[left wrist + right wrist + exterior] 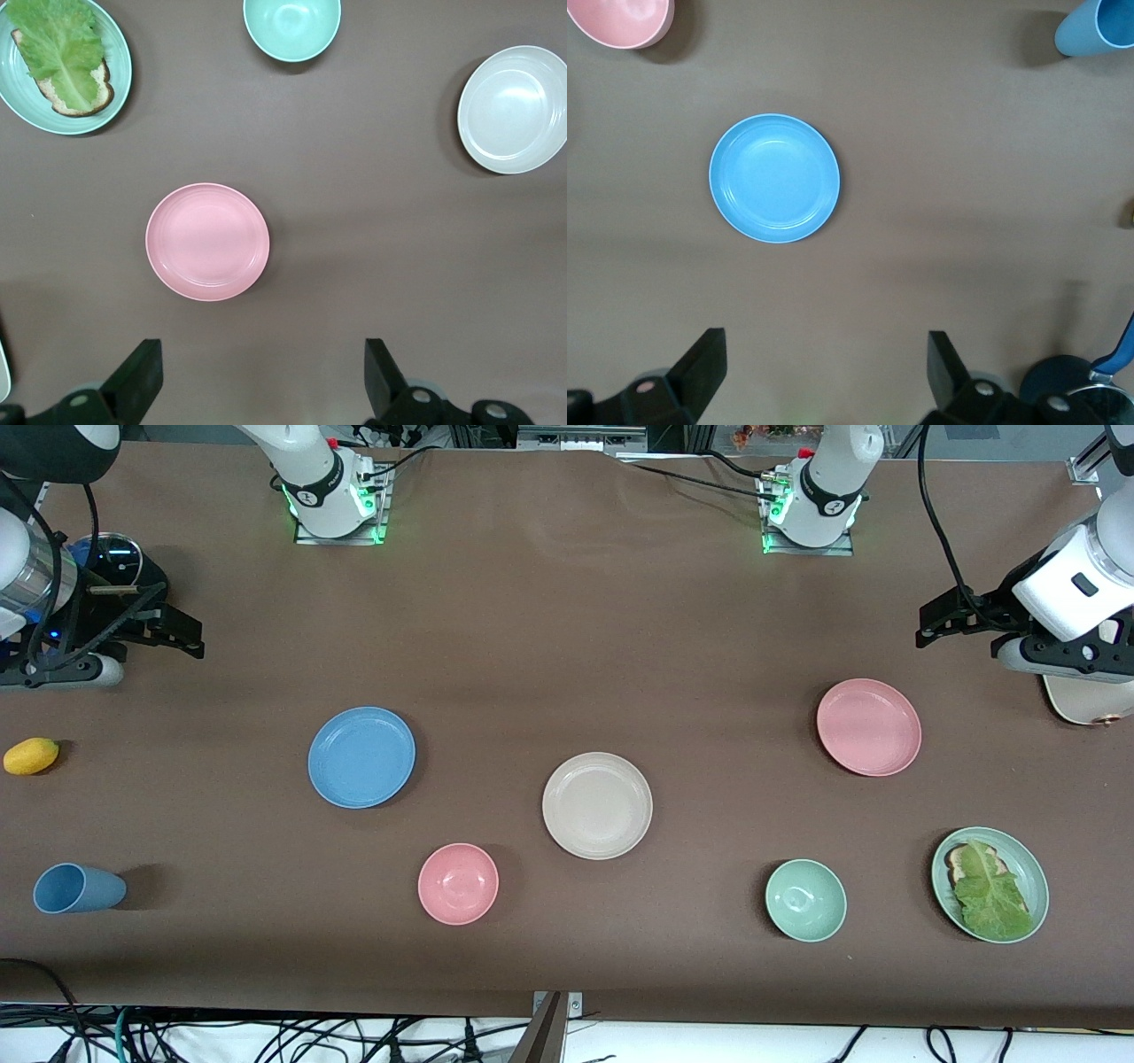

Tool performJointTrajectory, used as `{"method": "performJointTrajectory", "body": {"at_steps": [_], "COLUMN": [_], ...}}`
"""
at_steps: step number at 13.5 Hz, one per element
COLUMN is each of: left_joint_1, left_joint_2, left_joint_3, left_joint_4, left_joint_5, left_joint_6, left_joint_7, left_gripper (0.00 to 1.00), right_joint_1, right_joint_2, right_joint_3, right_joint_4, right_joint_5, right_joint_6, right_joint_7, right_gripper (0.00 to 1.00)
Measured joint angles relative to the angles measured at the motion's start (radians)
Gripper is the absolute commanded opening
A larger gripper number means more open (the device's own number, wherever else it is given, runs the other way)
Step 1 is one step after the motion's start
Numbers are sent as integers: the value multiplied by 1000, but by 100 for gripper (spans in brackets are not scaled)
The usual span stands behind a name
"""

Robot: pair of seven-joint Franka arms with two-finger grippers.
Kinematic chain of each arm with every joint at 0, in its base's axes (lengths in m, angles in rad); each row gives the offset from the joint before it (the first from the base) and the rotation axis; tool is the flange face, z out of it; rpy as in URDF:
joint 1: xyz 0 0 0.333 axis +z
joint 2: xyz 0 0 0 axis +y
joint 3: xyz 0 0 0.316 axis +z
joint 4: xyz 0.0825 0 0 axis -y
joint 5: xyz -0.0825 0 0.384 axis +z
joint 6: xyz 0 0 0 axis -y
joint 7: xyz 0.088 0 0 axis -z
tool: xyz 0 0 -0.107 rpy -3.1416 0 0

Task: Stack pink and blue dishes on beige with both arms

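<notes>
The beige plate (pixel 597 805) lies mid-table, also in the left wrist view (pixel 513 108). The blue plate (pixel 361 757) lies toward the right arm's end, beside the beige one and a little farther from the front camera; it shows in the right wrist view (pixel 774 177). The pink plate (pixel 868 726) lies toward the left arm's end (pixel 207 241). All three plates are bare and apart. My left gripper (pixel 930 627) (pixel 261 354) hangs open, high over the table by the pink plate. My right gripper (pixel 182 636) (pixel 824 350) hangs open, high over its end of the table, holding nothing.
Near the front edge are a tipped blue cup (pixel 78 887), a pink bowl (pixel 458 883), a green bowl (pixel 805 900) and a pale green plate (pixel 1032 864) with bread and lettuce. A yellow fruit (pixel 31 755) lies at the right arm's end. A cream board (pixel 1085 701) lies under the left arm.
</notes>
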Motion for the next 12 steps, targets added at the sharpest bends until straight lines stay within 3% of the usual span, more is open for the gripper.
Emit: {"method": "performJointTrajectory", "body": {"at_steps": [12], "left_joint_1": [0], "left_joint_2": [0], "left_joint_3": [0], "left_joint_4": [0], "left_joint_5": [0], "left_joint_6": [0], "left_joint_7": [1], "left_gripper": [100], "right_joint_1": [-1], "right_joint_2": [0], "right_joint_3": [-3], "right_joint_4": [0], "right_joint_5": [26], "right_joint_6": [2], "right_joint_7": [0], "right_gripper": [100]}}
